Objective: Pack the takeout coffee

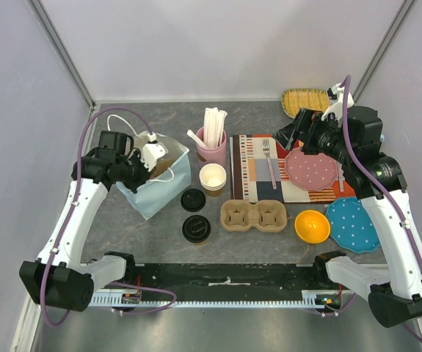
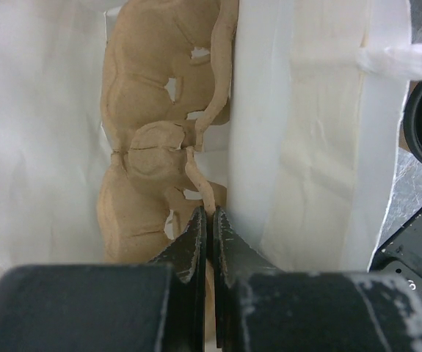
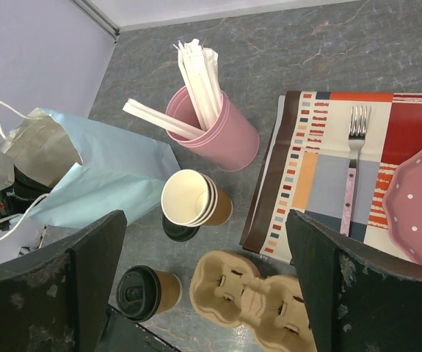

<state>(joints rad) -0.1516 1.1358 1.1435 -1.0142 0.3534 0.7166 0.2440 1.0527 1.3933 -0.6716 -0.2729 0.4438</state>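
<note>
The takeout coffee (image 1: 196,229), a brown paper cup with a black sip lid, stands on the table in front of the bag; it also shows in the right wrist view (image 3: 148,293). My left gripper (image 1: 150,155) reaches into the pale blue paper bag (image 1: 155,187). In the left wrist view it (image 2: 209,213) is shut on the thin rim of a brown pulp cup carrier (image 2: 144,147) inside the white-lined bag. My right gripper (image 1: 290,136) hovers open above the placemat, well to the right of the coffee, with nothing between its fingers (image 3: 321,257).
A loose black lid (image 1: 193,199) and a stack of lidless cups (image 1: 213,178) stand beside the bag. A second cup carrier (image 1: 253,216) lies right of the coffee. Behind is a pink cup of stirrers (image 1: 211,147). A placemat (image 1: 251,172), fork (image 1: 269,161), plates (image 1: 310,169) and an orange bowl (image 1: 312,226) lie right.
</note>
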